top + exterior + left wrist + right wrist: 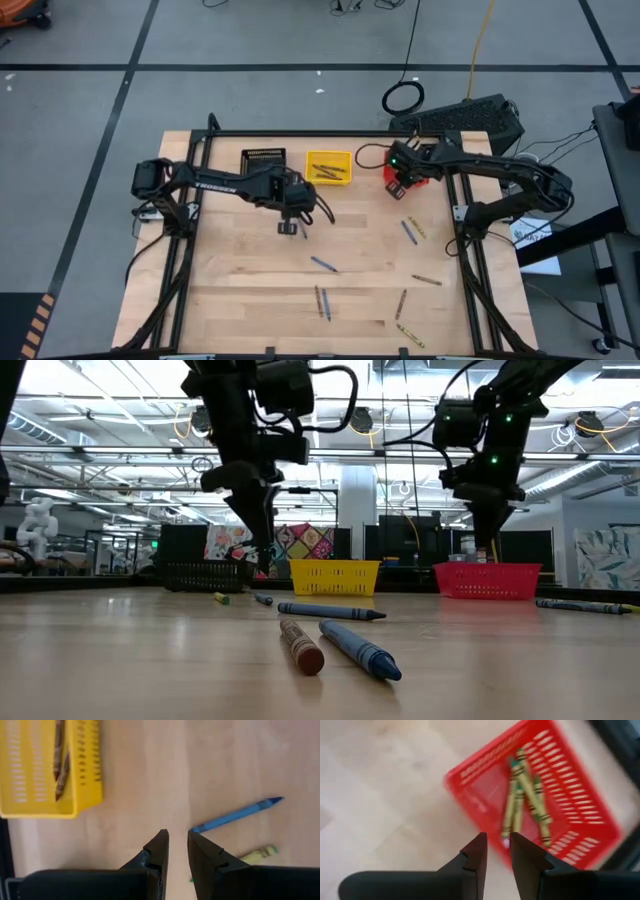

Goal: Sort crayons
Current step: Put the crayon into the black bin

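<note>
Crayons lie loose on the wooden table: a blue one (322, 264), a pair (322, 300), a brown one (427, 280), others toward the near right. My left gripper (178, 837) hangs above the table near the yellow bin (328, 167), which holds brown crayons (60, 765). Its fingers stand slightly apart, empty, over a blue crayon (235, 814) and a yellow-olive one (259, 853). My right gripper (497, 840), also slightly open and empty, hovers over the red bin (470, 775), where yellow-olive crayons (525, 790) lie.
A black bin (264, 160) stands left of the yellow bin at the table's far edge. Black frame rails (190, 230) run along the table's left and right sides. In the low view a brown crayon (300, 645) and a blue one (360, 650) lie nearest the camera.
</note>
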Robot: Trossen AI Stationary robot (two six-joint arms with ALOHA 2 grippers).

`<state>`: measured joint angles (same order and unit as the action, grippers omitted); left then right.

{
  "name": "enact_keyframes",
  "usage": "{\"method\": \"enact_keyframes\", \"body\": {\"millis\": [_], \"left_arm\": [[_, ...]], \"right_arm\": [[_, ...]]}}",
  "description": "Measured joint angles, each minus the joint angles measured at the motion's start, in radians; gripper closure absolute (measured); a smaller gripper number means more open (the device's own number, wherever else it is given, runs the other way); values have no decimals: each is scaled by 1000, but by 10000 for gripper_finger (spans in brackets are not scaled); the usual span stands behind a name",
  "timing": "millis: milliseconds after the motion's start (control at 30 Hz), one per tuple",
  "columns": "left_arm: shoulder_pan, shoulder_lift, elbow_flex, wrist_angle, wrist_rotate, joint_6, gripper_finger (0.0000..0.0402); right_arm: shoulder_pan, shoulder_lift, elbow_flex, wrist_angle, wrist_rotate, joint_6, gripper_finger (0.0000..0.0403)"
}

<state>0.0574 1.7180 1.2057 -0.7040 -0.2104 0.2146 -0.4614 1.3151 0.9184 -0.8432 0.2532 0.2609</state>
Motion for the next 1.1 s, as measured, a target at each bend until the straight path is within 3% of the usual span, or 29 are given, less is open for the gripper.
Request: {"method": "enact_keyframes", "body": {"millis": [500, 733, 1100], "left_arm": [[-212, 0, 0, 33, 59, 90, 336], [-249, 1, 0, 51, 60, 31, 336], [-254, 24, 0, 83, 110, 62, 336]], "right_arm": [[180, 0, 0, 10, -234, 270, 332], [242, 0, 0, 126, -396, 277, 332], [268, 0, 0, 180, -280, 342, 332]]}}
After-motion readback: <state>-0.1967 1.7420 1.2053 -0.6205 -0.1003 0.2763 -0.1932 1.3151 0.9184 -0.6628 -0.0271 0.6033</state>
